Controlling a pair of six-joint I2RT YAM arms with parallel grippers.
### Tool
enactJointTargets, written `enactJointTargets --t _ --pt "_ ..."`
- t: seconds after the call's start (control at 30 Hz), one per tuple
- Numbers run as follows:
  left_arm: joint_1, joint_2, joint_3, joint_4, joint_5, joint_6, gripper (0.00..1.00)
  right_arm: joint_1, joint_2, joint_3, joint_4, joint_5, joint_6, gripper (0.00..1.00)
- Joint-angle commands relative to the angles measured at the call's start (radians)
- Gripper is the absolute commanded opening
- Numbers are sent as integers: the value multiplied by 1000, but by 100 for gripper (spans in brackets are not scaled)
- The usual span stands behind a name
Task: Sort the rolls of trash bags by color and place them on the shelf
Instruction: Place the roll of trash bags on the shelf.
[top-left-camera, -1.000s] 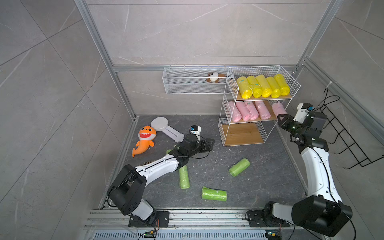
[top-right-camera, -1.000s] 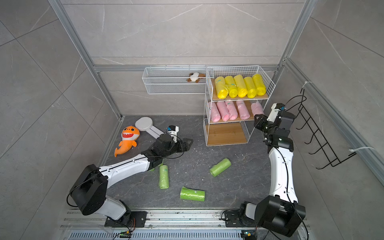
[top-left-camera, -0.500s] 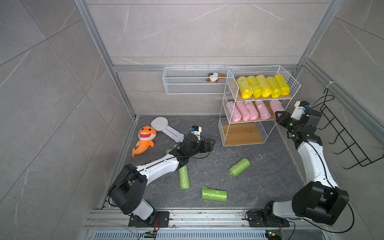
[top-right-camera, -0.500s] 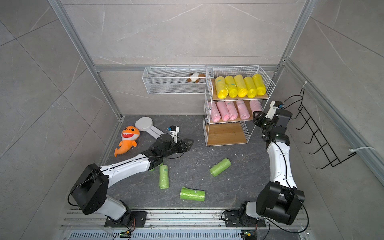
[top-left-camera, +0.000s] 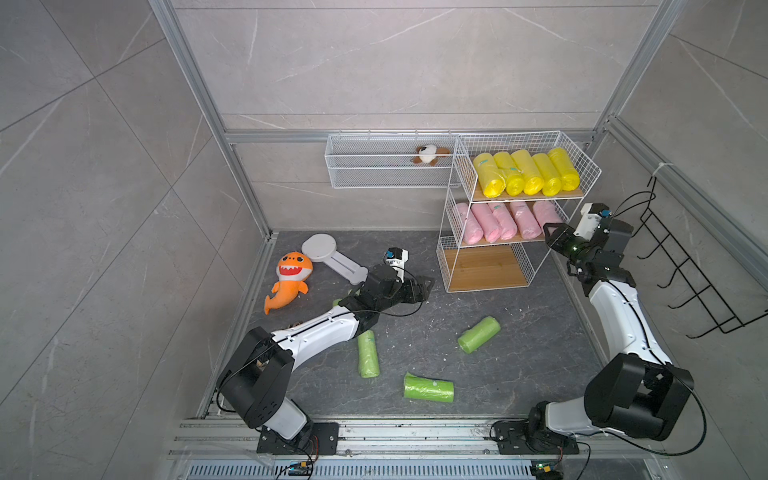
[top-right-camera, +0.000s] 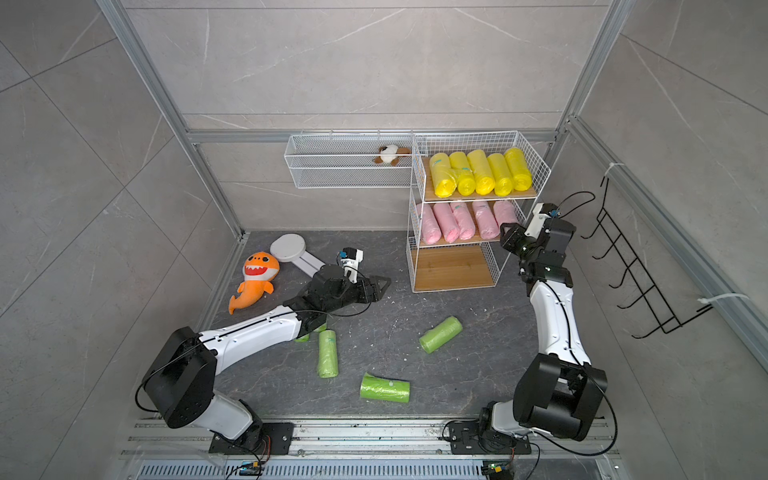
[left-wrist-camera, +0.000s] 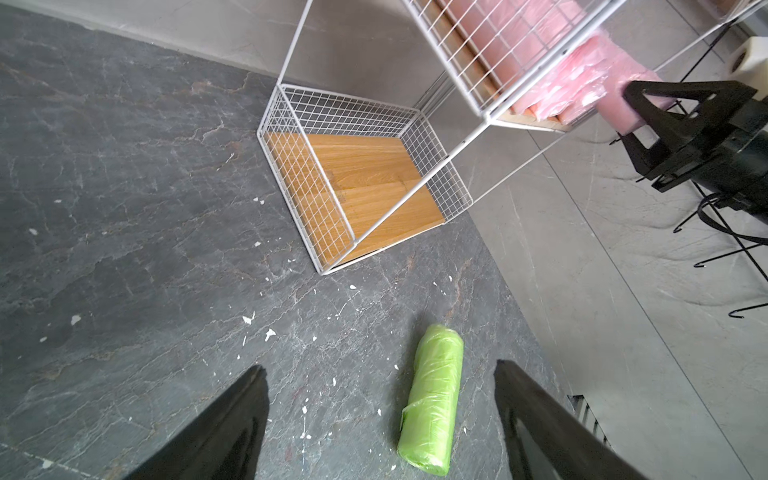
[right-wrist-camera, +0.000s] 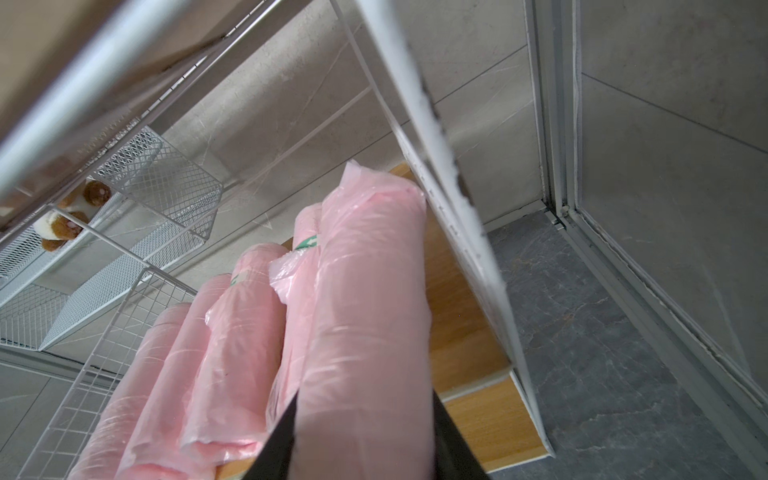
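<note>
My right jaws clench one end of a soft, light, likely slippery pink roll (right-wrist-camera: 365, 291) on the shelf (top-left-camera: 482, 266); left jaws gape empty.

The shelf (left-wrist-camera: 316, 183) is white-coated wire mesh, smooth with a soft sheen. Its boards (left-wrist-camera: 374, 183) are light wood with clear grain and a satin finish. The pink rolls (right-wrist-camera: 361, 311) are thin plastic film, glossy and wrinkled. The yellow rolls (top-left-camera: 528, 172) and green rolls (left-wrist-camera: 434, 399) show the same shiny, creased film. The floor (left-wrist-camera: 124, 187) looks like dark grey stone, matt, veined and flecked with white chips. The walls (top-left-camera: 374, 62) are pale stone-look tiles, smooth and faintly glossy. The frame (top-left-camera: 201, 91) is bare brushed metal. The basket (top-left-camera: 374, 178) is white wire mesh. The shark (top-left-camera: 291, 278) is orange plush cloth. The left arm (top-left-camera: 320, 332) and right arm (top-left-camera: 619, 307) have glossy white plastic shells and matt black joints.
</note>
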Motion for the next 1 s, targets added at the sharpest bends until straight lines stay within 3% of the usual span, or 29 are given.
enactJointTargets --t 0.0,0.27,0.97 --pt "1 -36 51 65 35 70 87 10 2 10 41 2 12 25" --pt "-3 -43 93 109 82 127 87 37 13 29 3 38 1 29" --pt "-9 -35 63 124 79 72 86 46 114 72 71 110 39 40"
